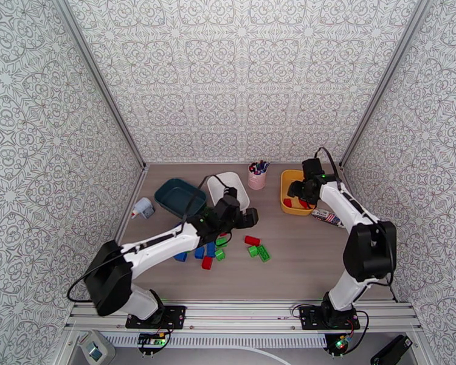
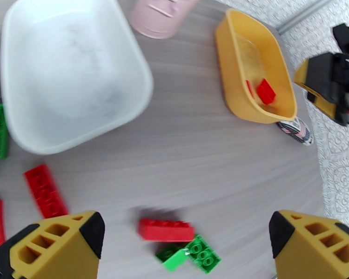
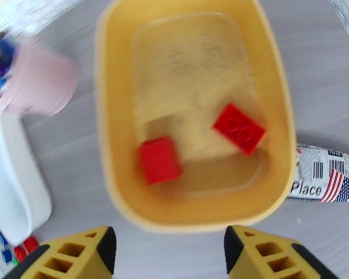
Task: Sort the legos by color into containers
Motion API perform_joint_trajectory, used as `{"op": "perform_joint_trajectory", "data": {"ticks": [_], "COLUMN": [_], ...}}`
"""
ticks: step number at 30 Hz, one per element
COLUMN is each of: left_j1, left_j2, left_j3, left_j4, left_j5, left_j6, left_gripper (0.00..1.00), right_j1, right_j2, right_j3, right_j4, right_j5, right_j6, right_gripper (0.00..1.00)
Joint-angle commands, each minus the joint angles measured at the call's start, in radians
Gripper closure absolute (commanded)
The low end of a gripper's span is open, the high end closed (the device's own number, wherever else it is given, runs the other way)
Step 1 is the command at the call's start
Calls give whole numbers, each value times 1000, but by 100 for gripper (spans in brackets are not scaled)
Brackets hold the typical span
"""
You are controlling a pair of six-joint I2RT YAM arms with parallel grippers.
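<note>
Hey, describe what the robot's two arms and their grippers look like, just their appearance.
The left arm and right arm are built of rounded white links joined by chunky black joints. Thin black cables loop along both. The left gripper and right gripper have mustard-yellow fingers with black tips and rectangular cutouts.

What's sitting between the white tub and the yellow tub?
The pink cup of pens stands between the white tub and the yellow tub, set slightly farther back, as the top view shows.
</note>
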Motion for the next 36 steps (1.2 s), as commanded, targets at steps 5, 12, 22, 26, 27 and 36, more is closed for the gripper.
{"op": "perform_joint_trajectory", "data": {"ticks": [5, 12, 22, 26, 27, 36], "left_j1": [52, 104, 102, 94, 90, 78], "left_j2": [-200, -402, -546, -561, -561, -534], "left_j3": [-170, -353, -490, -513, -515, -509], "left_j4": [-49, -79, -123, -123, -123, -106], "left_j5": [-81, -95, -91, -93, -94, -94], "left_j6": [-75, -165, -258, -281, -284, -284], "left_gripper": [1, 1, 1, 1, 1, 1], "right_j1": [230, 458, 597, 609, 610, 608], "right_j2": [-33, 39, 181, 233, 243, 289], "right_j3": [-83, -118, -112, -96, -94, -69], "right_j4": [-29, -28, -36, -38, -36, -14], "right_j5": [-15, -12, 56, 100, 108, 169], "right_j6": [-106, -201, -267, -274, -273, -241], "right_gripper": [31, 28, 20, 20, 21, 29]}}
